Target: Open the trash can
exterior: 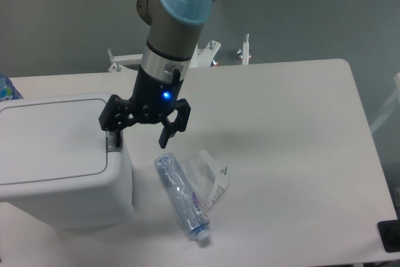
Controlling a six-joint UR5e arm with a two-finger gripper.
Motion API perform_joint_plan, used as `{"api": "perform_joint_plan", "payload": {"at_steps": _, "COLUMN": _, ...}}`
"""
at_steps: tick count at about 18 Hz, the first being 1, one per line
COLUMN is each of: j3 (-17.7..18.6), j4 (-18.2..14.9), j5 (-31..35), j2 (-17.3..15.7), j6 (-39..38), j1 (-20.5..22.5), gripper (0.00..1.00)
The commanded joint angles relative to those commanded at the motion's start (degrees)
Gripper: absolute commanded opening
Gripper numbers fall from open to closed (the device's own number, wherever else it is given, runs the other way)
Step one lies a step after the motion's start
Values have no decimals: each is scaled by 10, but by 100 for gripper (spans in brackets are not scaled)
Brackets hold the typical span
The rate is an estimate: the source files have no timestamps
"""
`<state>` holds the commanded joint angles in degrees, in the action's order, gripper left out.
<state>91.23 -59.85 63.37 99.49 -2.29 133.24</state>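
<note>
The trash can (62, 173) is a large white boxy bin at the left of the table, its flat lid down. A grey push tab (113, 142) sits at the lid's right edge. My gripper (139, 134) hangs open at the bin's right side. Its left finger (111, 127) is right over the tab, and I cannot tell whether it touches. Its right finger (169, 133) is out over the table, above the bottle.
A crushed clear plastic bottle (181, 197) with a loose wrapper (209, 175) lies on the white table (294, 154) right of the bin. A blue-capped bottle (6, 87) peeks in at the left edge. A black object (390, 236) sits at the table's front right corner.
</note>
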Motion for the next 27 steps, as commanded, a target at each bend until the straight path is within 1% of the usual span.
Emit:
{"api": "perform_joint_plan", "payload": {"at_steps": 8, "j3": -4, "j4": -1, "j5": 0, "j2": -1, "j6": 0, "j1": 3, "gripper": 100}}
{"api": "perform_joint_plan", "payload": {"at_steps": 9, "j3": -7, "j4": 4, "j5": -2, "j2": -1, "j6": 0, "j1": 5, "gripper": 100}}
{"api": "perform_joint_plan", "payload": {"at_steps": 10, "j3": -9, "j4": 17, "j5": -3, "j2": -3, "j6": -3, "j1": 9, "gripper": 100}}
{"api": "perform_joint_plan", "payload": {"at_steps": 11, "j3": -14, "j4": 31, "j5": -4, "j2": -4, "j6": -6, "j1": 12, "gripper": 100}}
{"api": "perform_joint_plan", "payload": {"at_steps": 12, "j3": -21, "j4": 36, "j5": -4, "j2": -4, "j6": -7, "j1": 16, "gripper": 100}}
{"api": "perform_joint_plan", "payload": {"at_steps": 15, "j3": -47, "j4": 36, "j5": 0, "j2": -4, "j6": -6, "j1": 21, "gripper": 100}}
{"api": "perform_joint_plan", "payload": {"at_steps": 22, "j3": -116, "j4": 44, "j5": 3, "j2": -3, "j6": 3, "j1": 85, "gripper": 100}}
{"api": "perform_joint_plan", "payload": {"at_steps": 25, "j3": -120, "j4": 41, "j5": 4, "j2": -3, "j6": 53, "j1": 108, "gripper": 100}}
{"api": "perform_joint_plan", "payload": {"at_steps": 27, "j3": -119, "j4": 38, "j5": 27, "j2": -4, "j6": 88, "j1": 119, "gripper": 100}}
